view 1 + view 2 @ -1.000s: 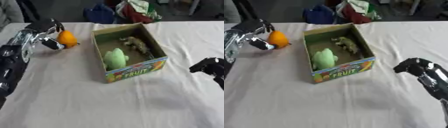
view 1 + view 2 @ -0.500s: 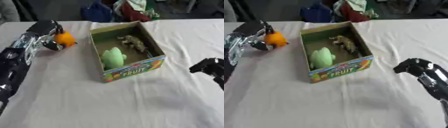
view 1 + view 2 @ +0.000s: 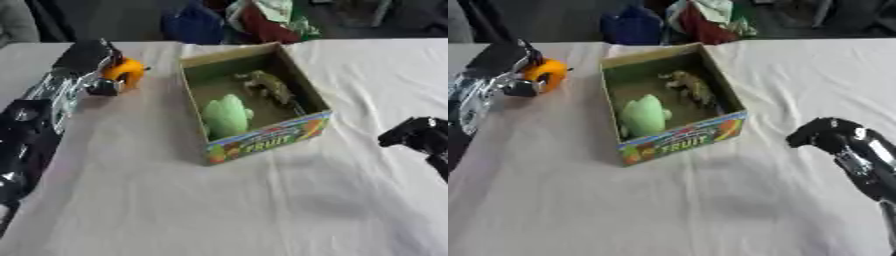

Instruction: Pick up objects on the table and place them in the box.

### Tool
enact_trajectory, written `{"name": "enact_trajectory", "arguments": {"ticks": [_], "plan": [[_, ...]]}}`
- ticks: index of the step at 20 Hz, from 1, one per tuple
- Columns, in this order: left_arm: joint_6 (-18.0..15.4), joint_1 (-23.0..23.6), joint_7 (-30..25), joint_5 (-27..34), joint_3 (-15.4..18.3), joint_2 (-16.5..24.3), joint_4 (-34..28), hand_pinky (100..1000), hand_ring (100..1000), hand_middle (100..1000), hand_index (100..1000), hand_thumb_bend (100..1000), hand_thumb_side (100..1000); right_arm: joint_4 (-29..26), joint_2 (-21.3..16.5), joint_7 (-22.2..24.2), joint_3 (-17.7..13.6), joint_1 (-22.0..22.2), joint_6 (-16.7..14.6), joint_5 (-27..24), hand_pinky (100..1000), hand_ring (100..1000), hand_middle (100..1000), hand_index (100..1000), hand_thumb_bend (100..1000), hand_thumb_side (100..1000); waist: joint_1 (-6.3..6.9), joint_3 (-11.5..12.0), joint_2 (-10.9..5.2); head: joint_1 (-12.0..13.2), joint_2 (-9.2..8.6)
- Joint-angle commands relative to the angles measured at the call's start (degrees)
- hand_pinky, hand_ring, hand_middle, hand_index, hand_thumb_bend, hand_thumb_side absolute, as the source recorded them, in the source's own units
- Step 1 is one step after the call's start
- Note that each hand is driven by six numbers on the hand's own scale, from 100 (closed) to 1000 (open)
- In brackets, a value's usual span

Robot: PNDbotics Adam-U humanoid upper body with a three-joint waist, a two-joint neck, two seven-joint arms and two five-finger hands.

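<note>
Left hand (image 3: 87, 65) clamps the orange object (image 3: 125, 73) near the table's (image 3: 219, 210) far-left corner, box (image 3: 262, 142) just rightward; right hand's (image 3: 824, 136) fingers curled, empty

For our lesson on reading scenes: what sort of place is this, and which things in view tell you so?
Probably a robot practice room, not a home. A table under a white cloth holds a fruit box with toys inside, the left hand is curled on an orange ball, and bags are heaped behind.
</note>
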Motion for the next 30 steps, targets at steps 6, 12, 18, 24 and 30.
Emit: {"name": "enact_trajectory", "arguments": {"ticks": [6,12,18,24,30], "plan": [[-2.8,-3.3,-1.8,6.9,-3.0,1.5,-12.3,511,386,345,500,100,141,-0.4,-1.0,0.1,-0.3,-0.5,-0.1,-0.1,726,725,609,729,100,649,0.16,-0.1,-1.47,0.0,-0.48],[-5.1,-6.3,-4.9,9.8,-6.7,-2.3,-17.4,515,390,349,505,100,139,-0.4,-0.8,0.4,-0.1,-0.5,0.0,-0.3,726,726,609,729,100,646,0.19,-0.6,-1.89,0.5,-0.38],[-7.4,-8.1,-6.8,7.3,-9.4,-8.4,-15.5,520,401,361,520,100,162,-0.3,-0.5,1.1,0.5,-0.6,0.1,-0.5,726,727,609,729,100,646,0.06,-1.5,-2.17,1.4,-0.32],[-9.3,-7.7,-7.3,3.5,-10.5,-12.6,-11.9,526,414,376,539,100,188,-0.3,-0.2,1.4,0.7,-0.7,0.2,-0.6,726,727,609,729,100,649,0.08,-2.1,-2.11,2.1,-0.42],[-11.5,-6.8,-8.4,1.1,-11.4,-14.3,-9.4,544,444,414,580,204,268,-0.3,-0.2,1.4,0.7,-0.7,0.3,-0.5,726,728,609,729,100,651,0.24,-2.1,-1.97,2.0,-0.4]]}}
